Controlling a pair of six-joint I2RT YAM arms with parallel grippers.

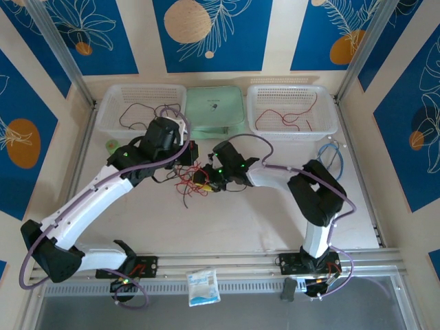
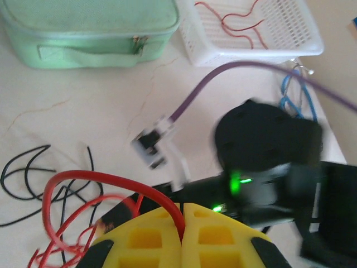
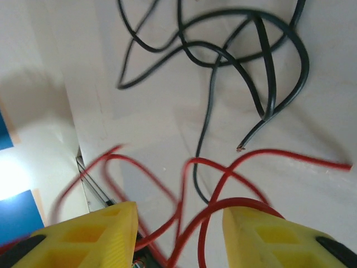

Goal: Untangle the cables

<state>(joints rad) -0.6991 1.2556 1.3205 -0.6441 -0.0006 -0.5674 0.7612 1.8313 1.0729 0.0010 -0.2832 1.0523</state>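
Pinching a red wire (image 2: pixel 100 176), the left hand (image 2: pixel 182 209) is shut tight on it, low in the middle of the left wrist pic. The right hand (image 3: pixel 179 209) is open, w/ red wires (image 3: pixel 290 156) running loose between its fingers (image 3: pixel 100 234) & black wires (image 3: pixel 240 61) on the bench (image 3: pixel 139 111) above. From the top, the wire mess (image 1: pixel 187 184) sits mid-frame btw both hands. More wires lie in the left basket (image 1: pixel 110 103) & right basket (image 1: pixel 326 103) up top.
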